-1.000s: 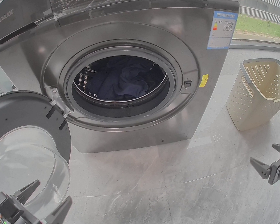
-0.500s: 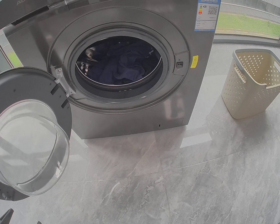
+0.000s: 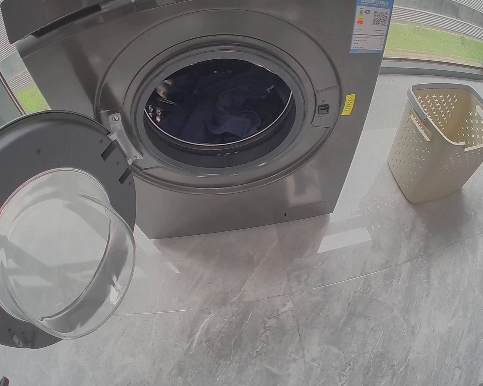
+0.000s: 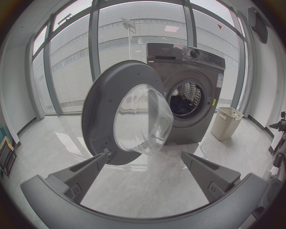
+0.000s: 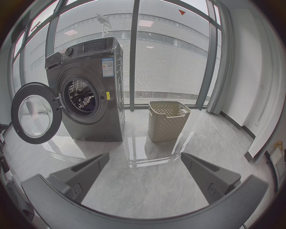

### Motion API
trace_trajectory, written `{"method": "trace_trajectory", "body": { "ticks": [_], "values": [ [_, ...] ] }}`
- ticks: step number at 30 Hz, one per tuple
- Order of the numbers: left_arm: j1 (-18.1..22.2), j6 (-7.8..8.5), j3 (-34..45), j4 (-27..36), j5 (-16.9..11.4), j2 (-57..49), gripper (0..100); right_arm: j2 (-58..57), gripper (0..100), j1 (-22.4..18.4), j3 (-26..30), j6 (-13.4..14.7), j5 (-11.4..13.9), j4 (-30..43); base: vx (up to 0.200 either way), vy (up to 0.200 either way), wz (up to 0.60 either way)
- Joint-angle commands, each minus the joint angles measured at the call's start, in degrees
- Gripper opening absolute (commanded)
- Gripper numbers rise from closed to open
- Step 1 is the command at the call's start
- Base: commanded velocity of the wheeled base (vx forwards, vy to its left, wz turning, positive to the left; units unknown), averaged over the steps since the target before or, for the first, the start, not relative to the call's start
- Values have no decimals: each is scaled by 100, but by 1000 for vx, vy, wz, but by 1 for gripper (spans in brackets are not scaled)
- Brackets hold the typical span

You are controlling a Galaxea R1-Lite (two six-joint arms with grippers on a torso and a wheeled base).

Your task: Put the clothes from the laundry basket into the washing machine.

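Washing machine (image 3: 237, 203): stands far centre on the grey tiled floor (image 3: 297, 325), with tall windows (image 5: 166, 59) behind it. Its round door (image 3: 25, 145) is swung fully open to the left. It is hinged at the left edge of the opening, and its clear bowl faces the near side.

Dark blue clothes (image 3: 215, 114): lie inside the drum, heaped over its lower part and toward the back.

Laundry basket (image 3: 421, 157): cream perforated plastic with a grey rim. It stands upright on the floor to the right of the machine, near it but not touching. The upper inner walls show in the head view. The bottom is hidden there and too small in the wrist views, so what it holds cannot be told for sure.

Left gripper (image 4: 142, 155): near left, high above the floor, pointing toward the open door. Fingers are spread wide, with only floor and the door's lower edge seen between them. It sits on the near side of the door and does not touch it.

Right gripper (image 5: 144, 155): near right, high above the floor, pointing toward the stretch of floor between machine and basket. Fingers are spread wide, with only floor between them. It is well apart from the basket.
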Motion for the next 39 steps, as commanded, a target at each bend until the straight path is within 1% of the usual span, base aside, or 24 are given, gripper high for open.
{"method": "trace_trajectory", "body": {
  "ticks": [1, 2, 3, 4, 5, 6, 7, 8, 10, 11, 12, 13, 14, 15, 16, 21, 22, 23, 25, 26, 28, 32, 37, 39],
  "values": [
    [236, 38, 101, 98, -108, -595, 100, -615, 100, -29, -66, 34, 1438, 280, 0, 0, 0],
    [245, 38, 101, 98, -108, -595, 100, -624, 100, -20, -75, 34, 1508, 289, 0, 0, 0],
    [245, -6, 101, 107, -90, -595, 100, -589, 100, -29, -127, -36, 1983, 438, 0, 0, 0],
    [245, -24, 101, 107, -73, -595, 100, -589, 100, -29, -145, -10, 1886, 464, 0, 0, 0],
    [245, -50, 101, 107, 33, -595, 100, -589, 100, -38, -145, -10, 1271, 456, 0, 0, 0],
    [245, -42, 101, 98, 50, -595, 100, -589, 100, -38, -145, -54, 1139, 456, 0, 0, 0],
    [254, 2, 101, 89, 253, -595, 100, -598, 100, -38, -75, 43, 216, 429, 0, 0, 0],
    [254, 38, 101, 63, 323, -595, 100, -598, 100, -38, -75, 149, 365, 447, 0, 0, 0],
    [245, 99, 101, 63, 305, -595, 100, -598, 100, -12, -13, 61, 743, 482, 0, 0, 0],
    [245, 29, 101, 63, 200, -595, 100, -598, 100, -20, -13, -45, 796, 464, 0, 0, 0],
    [245, -50, 101, 72, 33, -595, 100, -598, 100, -29, -4, -18, 778, 464, 0, 0, 0],
    [245, -50, 101, 72, 33, -595, 100, -598, 100, -29, -4, -18, 778, 464, 0, 0, 0],
    [254, -200, 101, 98, -37, -595, 100, -598, 100, -29, -4, 34, 743, 456, 0, 0, 0],
    [254, -305, 101, 98, 24, -595, 100, -598, 100, -29, -13, 17, 743, 464, 0, 0, 0],
    [254, -367, 101, 115, 138, -595, 100, -598, 100, -29, -13, -10, 743, 464, 0, 0, 0],
    [254, -305, 101, 107, 182, -595, 100, -606, 100, -12, 5, -45, 778, 420, 0, 0, 0],
    [245, -226, 101, 115, 86, -595, 100, -606, 100, -12, 5, -45, 787, 412, 0, 0, 0],
    [245, -121, 101, 274, -160, -595, 100, -606, 100, -12, 5, -45, 787, 403, 0, 0, 0],
    [236, -24, 66, 511, -635, -595, 100, -615, 100, -3, 5, -45, 796, 403, 0, 0, 0],
    [236, -24, 66, 493, -653, -595, 100, -615, 100, 6, 13, -36, 787, 403, 0, 0, 0],
    [236, 29, 101, 397, -538, -595, 100, -615, 100, -3, 5, -36, 787, 394, 0, 0, 0],
    [236, -24, 101, 388, -494, -595, 100, -615, 100, -3, 13, -36, 787, 394, 0, 0, 0],
    [236, -50, 101, 388, -503, -595, 100, -615, 100, 6, 13, -36, 787, 394, 0, 200, 0],
    [227, -94, 101, 388, -503, -595, 100, -615, 100, -3, 13, -36, 787, 394, 0, 200, 0]
  ]
}}
